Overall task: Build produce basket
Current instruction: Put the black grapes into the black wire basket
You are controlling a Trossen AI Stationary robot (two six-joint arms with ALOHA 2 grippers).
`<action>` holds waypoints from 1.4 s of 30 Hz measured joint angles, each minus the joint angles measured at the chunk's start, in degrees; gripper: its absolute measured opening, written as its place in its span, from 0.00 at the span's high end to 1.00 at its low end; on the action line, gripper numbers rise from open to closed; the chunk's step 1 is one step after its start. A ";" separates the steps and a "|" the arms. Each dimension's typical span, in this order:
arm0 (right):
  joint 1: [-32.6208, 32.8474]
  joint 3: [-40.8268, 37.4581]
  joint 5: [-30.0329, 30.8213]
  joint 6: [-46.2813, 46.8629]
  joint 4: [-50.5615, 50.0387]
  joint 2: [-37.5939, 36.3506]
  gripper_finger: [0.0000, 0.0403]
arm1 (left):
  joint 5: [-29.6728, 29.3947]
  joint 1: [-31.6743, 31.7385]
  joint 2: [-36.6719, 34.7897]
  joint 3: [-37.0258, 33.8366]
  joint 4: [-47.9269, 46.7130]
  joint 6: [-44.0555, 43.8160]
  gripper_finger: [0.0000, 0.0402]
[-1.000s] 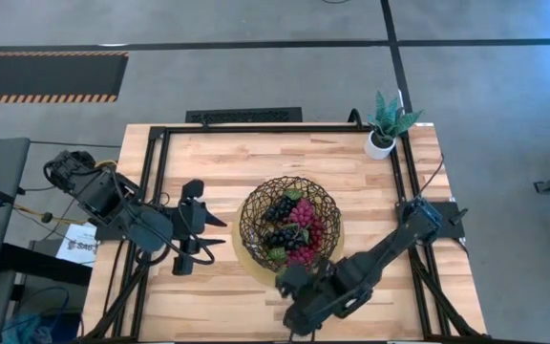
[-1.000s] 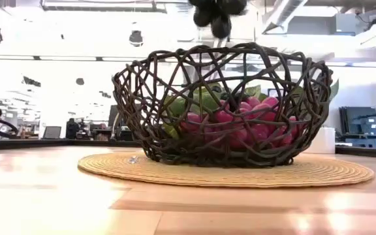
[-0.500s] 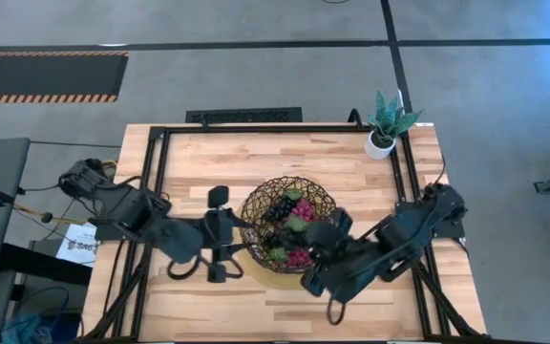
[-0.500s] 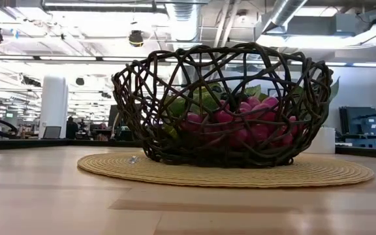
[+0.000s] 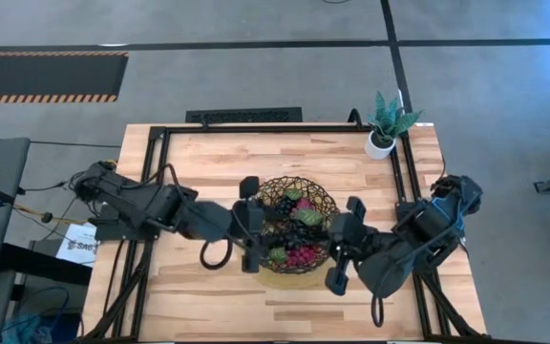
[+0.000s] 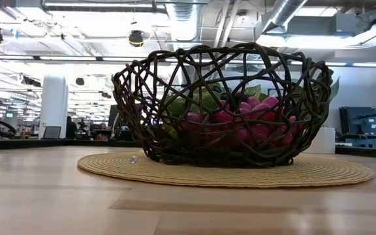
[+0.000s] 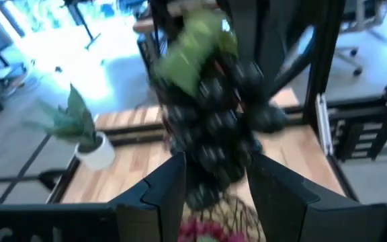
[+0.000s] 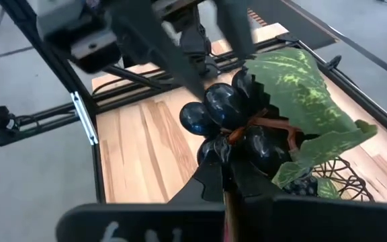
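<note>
Currently, status: both arms sit at the basket (image 5: 289, 225), one on each side, only the right one carrying a grape bunch.

Basket: dark woven bowl on a tan round mat (image 6: 227, 171), mid-counter (image 5: 208, 158). Low view shows it upright, with red-magenta grapes (image 6: 240, 124) and green leaves (image 6: 198, 101) piled inside.

Contents seen from above: dark bunches (image 5: 280, 205) toward the far side, red bunches (image 5: 304, 253) toward the near side, leaves between. Exact count cannot be told; bunches overlap.

Left hand (image 5: 251, 225): at the basket's left rim. Left wrist view shows a dark purple bunch with a green leaf (image 7: 213, 128) beyond its open fingers (image 7: 156, 195), hanging above the basket.

Right hand (image 5: 344, 248): at the basket's right rim. Right wrist view shows the fingers pressed together on the stem of the same dark bunch (image 8: 237, 131) with a large green leaf (image 8: 301, 101); basket weave is visible just beyond.

Loose produce on counter: none seen in the high view.

Potted plant (image 5: 385, 124): far right corner of the counter, well apart, not part of the job.

Progress (judgement): late stage. Most bunches are already in; one is held above the basket.

Left to do (judgement): release the held bunch into the basket, then withdraw the arms.

Risk (judgement): two hands crowd one bowl, so a bunch could catch on the rim.
</note>
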 joint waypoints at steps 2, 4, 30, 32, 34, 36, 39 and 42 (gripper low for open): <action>-0.03 -0.01 -0.05 -0.16 -0.11 0.09 1.00 | 1.51 0.49 0.00 0.00 2.08 1.61 0.64; -0.04 -0.01 -0.07 -0.16 -0.12 0.11 1.00 | 4.47 1.02 -0.02 0.00 2.91 2.28 0.64; -0.02 -0.01 -2.51 -0.31 2.25 0.22 1.00 | 9.10 5.60 3.23 -0.02 4.52 6.72 0.64; 0.02 -0.01 -2.53 -0.31 2.29 0.22 1.00 | 11.90 5.33 3.23 -0.02 4.86 6.70 0.64; 0.02 -0.01 -2.78 -0.31 2.25 0.22 1.00 | 14.23 4.79 3.23 -0.02 4.18 6.64 0.64; 0.02 -0.01 -2.75 -0.32 2.12 0.22 1.00 | 15.96 3.74 3.17 -0.02 2.93 6.46 0.64; -0.02 -0.01 -2.75 -0.29 1.91 0.22 1.00 | 16.82 2.43 2.97 -0.02 2.31 6.03 0.64; -0.08 -0.01 -3.23 -0.13 1.57 0.22 1.00 | 16.75 1.65 2.95 -0.02 2.00 5.76 0.64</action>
